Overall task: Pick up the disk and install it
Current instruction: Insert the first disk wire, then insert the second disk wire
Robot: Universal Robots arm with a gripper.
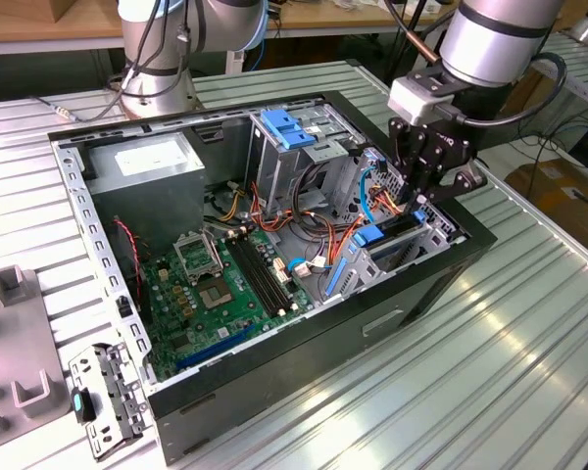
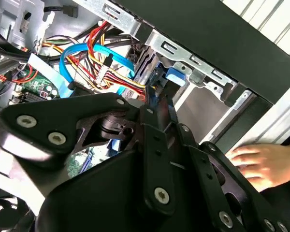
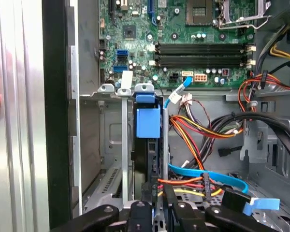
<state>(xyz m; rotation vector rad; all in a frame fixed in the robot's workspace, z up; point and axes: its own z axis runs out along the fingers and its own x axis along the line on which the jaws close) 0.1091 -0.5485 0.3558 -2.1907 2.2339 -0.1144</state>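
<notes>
Ribbed metal desk [image 1: 529,333] carries an open desktop computer case [image 1: 304,392] lying on its side, motherboard [image 1: 216,294] exposed in its floor, grey power-supply box [image 1: 142,162] in the far corner at the exterior view's left. Bare blue caddy [image 1: 289,127] sits atop the upper drive cage. The arm reaches down over the drive bay [image 1: 412,240] at the case's end toward the exterior view's right. The tool [image 1: 433,176] hangs directly above that bay; in the first wrist view the tool [image 3: 157,205] is closed on the disk [image 3: 149,164], which stands on edge in the bay slot between the metal guide walls, its blue rail tab [image 3: 148,121] at the upper end. Drive looks partly seated, not fully home, as a judgement. Orange, yellow and red power leads [image 3: 203,133] and a blue data cable [image 3: 208,176] lie just beside the slot, on the side away from the case wall. A person's hand [image 2: 261,164] rests on the desk outside the case wall, near the bay. To do this step well: keep the drive square to the guides, push straight along the slot, watch that the loose cables are not pinched under the rails, and stay clear of the hand.
</notes>
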